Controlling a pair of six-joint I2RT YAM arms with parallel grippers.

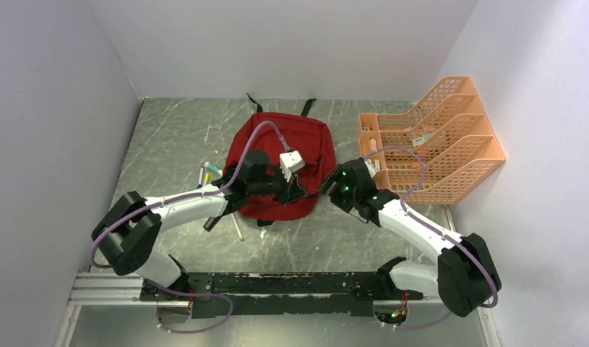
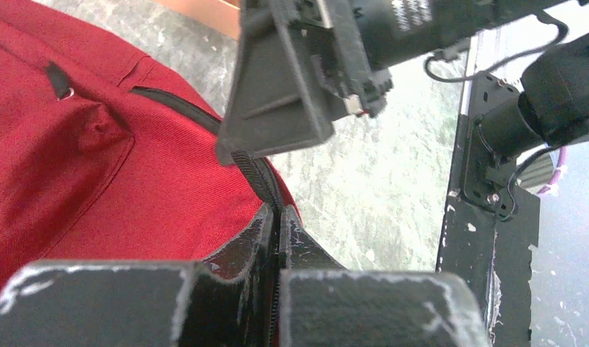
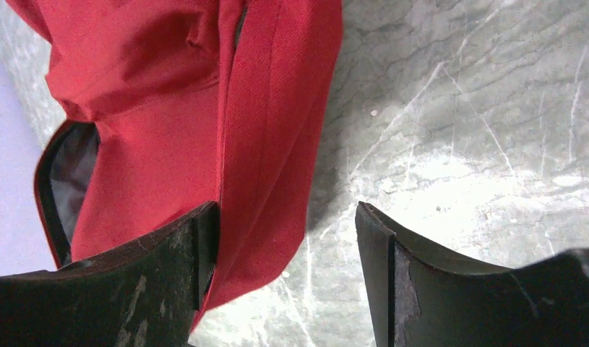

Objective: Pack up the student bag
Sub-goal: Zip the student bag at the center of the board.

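The student bag point(image 1: 273, 144), dark red with black straps at its far end, lies flat in the middle of the table. My left gripper point(image 1: 300, 191) is at the bag's near right corner. In the left wrist view it point(image 2: 280, 215) is shut on the bag's black zipper edge point(image 2: 259, 173). My right gripper point(image 1: 326, 185) faces it from the right, jaws open. In the right wrist view it point(image 3: 284, 242) straddles the bag's red edge point(image 3: 269, 144), which lies against the left finger point(image 3: 168, 267). A gap showing grey lining point(image 3: 71, 166) is open further along.
An orange mesh file organizer point(image 1: 432, 137) holding small items stands at the right wall. Pens point(image 1: 207, 173) and a thin white stick point(image 1: 238, 226) lie on the table left of the bag. White walls enclose three sides. The black base rail point(image 1: 291, 283) runs along the near edge.
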